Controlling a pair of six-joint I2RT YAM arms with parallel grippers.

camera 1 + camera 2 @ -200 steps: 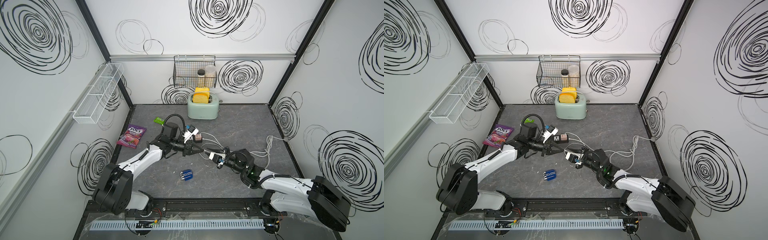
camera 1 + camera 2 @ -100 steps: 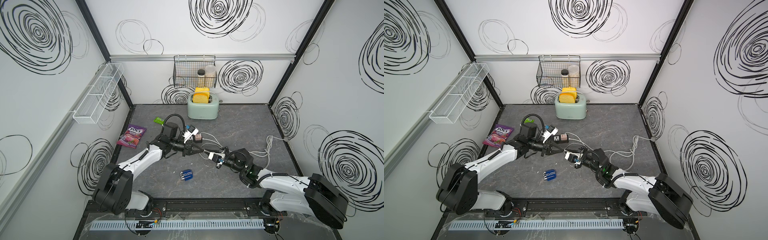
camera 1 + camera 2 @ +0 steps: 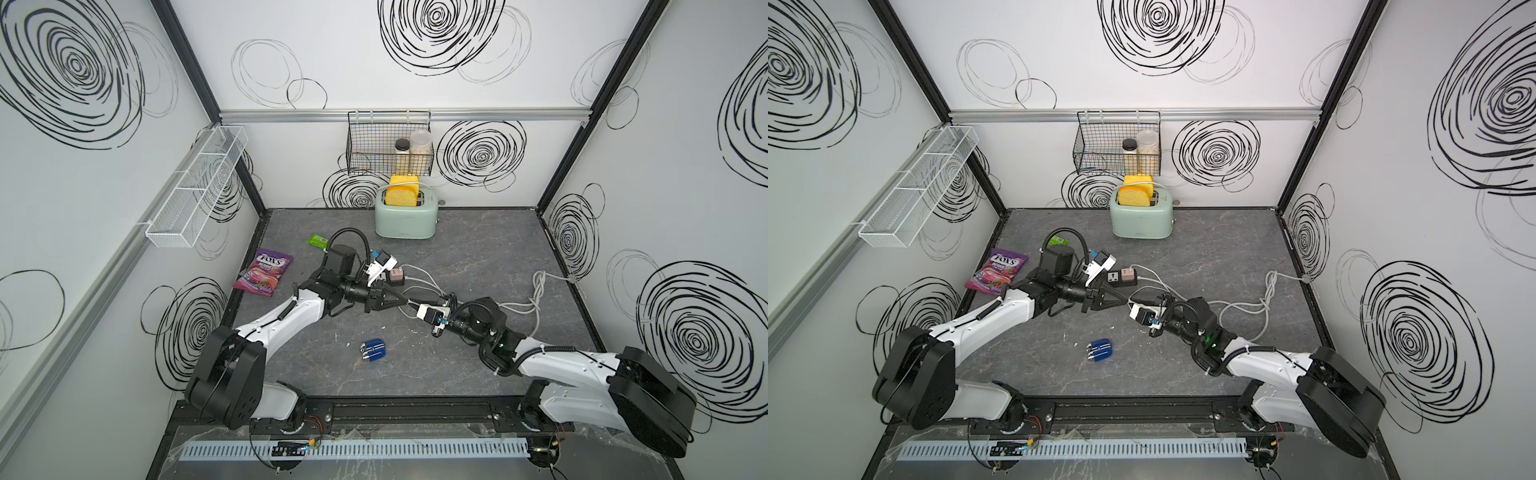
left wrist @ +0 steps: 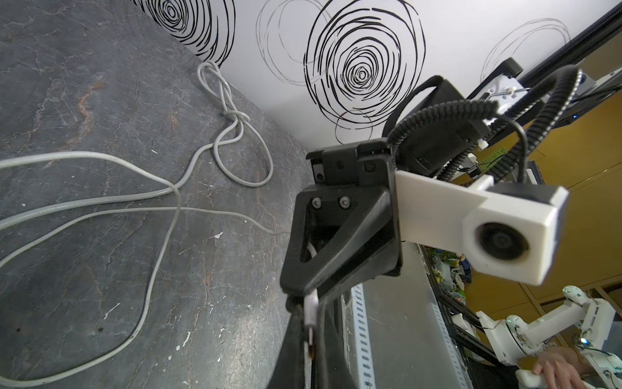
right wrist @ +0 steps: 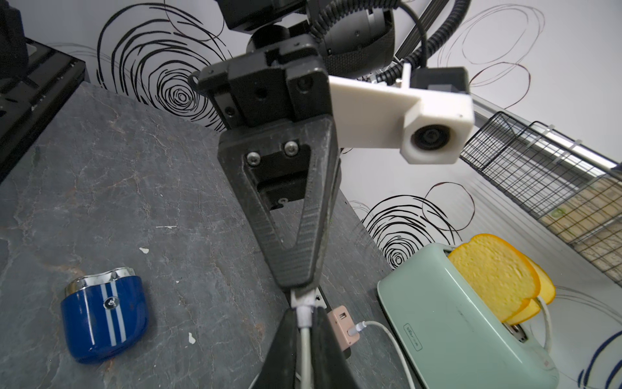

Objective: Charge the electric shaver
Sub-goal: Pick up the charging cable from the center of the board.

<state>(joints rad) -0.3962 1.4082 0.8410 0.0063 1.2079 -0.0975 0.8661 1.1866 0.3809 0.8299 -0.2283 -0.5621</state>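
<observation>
The electric shaver [image 3: 372, 351] [image 3: 1099, 351], a glossy blue block with a silver end, lies alone on the grey table in front of both arms; it also shows in the right wrist view [image 5: 104, 323]. Above mid-table my two grippers meet tip to tip. The left gripper [image 3: 404, 301] [image 4: 311, 340] is shut on the white charging plug [image 4: 311, 308]. The right gripper [image 3: 413, 305] [image 5: 304, 323] is still slightly open around the white cable [image 5: 304, 350] just behind that plug. The cable's other end sits in a pinkish adapter [image 5: 341, 325] on the black power strip [image 3: 1115, 279].
A mint toaster [image 3: 405, 220] with yellow bread stands at the back. A purple candy bag [image 3: 264, 272] and a green packet [image 3: 318, 240] lie at the left. Loose grey cord [image 3: 536, 299] coils at the right. A wire basket [image 3: 388, 143] hangs on the back wall.
The right gripper's jaws have closed in on the white cable. Both arms have barely shifted, and the shaver lies where it was.
</observation>
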